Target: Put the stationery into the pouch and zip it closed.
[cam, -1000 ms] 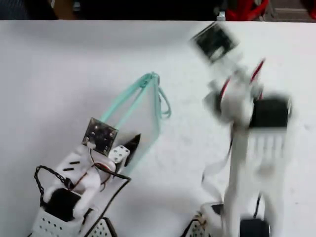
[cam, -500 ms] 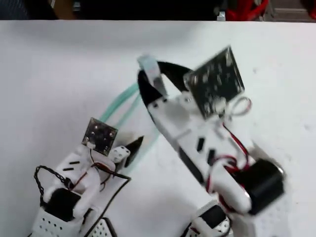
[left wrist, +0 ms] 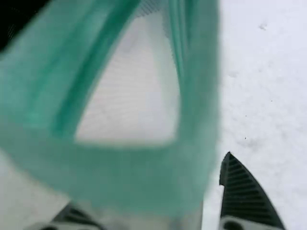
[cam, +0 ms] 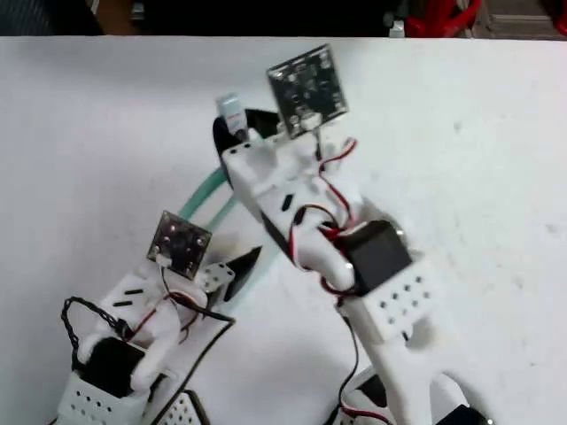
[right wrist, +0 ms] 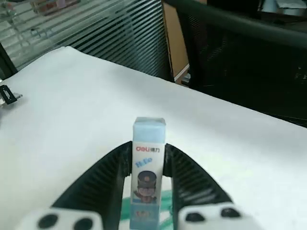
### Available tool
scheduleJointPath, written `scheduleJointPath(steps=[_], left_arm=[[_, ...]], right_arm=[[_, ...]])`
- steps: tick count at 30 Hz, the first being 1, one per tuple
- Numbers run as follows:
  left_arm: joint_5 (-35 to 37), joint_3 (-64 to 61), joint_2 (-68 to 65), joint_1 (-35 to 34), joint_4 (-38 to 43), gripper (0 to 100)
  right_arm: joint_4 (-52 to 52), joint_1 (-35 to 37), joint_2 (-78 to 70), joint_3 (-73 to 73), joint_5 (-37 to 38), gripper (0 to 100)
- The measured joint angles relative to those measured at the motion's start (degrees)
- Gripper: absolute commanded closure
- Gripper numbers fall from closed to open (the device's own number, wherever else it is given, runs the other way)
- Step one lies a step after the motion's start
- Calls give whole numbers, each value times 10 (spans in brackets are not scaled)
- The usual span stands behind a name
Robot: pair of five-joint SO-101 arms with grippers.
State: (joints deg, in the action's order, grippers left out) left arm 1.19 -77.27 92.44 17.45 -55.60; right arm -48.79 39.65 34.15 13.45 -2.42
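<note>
1. R gripper [right wrist: 148,147] clamped on light-blue rectangular eraser [right wrist: 149,167], upright btwn its black jaws.
2. Eraser held over teal-rimmed clear mesh pouch [cam: 209,189], which sits on white table [cam: 478,124].
3. L gripper [cam: 236,266] pinching pouch's near rim.

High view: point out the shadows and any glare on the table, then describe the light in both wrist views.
High view: the table is evenly lit, with only faint, soft-edged shadow under the right arm; no glare. Right wrist view: the eraser in the right gripper is evenly lit, the room behind dark. Left wrist view: the pouch looks darker than the bright table.
</note>
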Motion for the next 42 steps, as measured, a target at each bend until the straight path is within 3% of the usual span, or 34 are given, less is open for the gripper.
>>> scheduleJointPath(steps=[10, 15, 17, 24, 28, 34, 38, 42], left_arm=[[0, 0, 0, -2, 0, 736], [0, 0, 0, 0, 0, 736], [0, 0, 0, 2, 0, 736], [0, 0, 0, -1, 0, 736], [0, 0, 0, -1, 0, 736], [0, 0, 0, 0, 0, 736], [0, 0, 0, 0, 0, 746], [0, 0, 0, 1, 0, 899]], right_arm=[[51, 30, 47, 90, 0, 967], [-1, 18, 83, 91, 0, 720], [-34, 18, 103, 91, 0, 680], [-120, 0, 180, 68, 77, 680], [-141, -49, 200, 60, 88, 690], [-145, -137, 195, 60, 99, 787], [-145, -190, 148, 84, 179, 779], [-132, -192, 80, 150, 322, 779]])
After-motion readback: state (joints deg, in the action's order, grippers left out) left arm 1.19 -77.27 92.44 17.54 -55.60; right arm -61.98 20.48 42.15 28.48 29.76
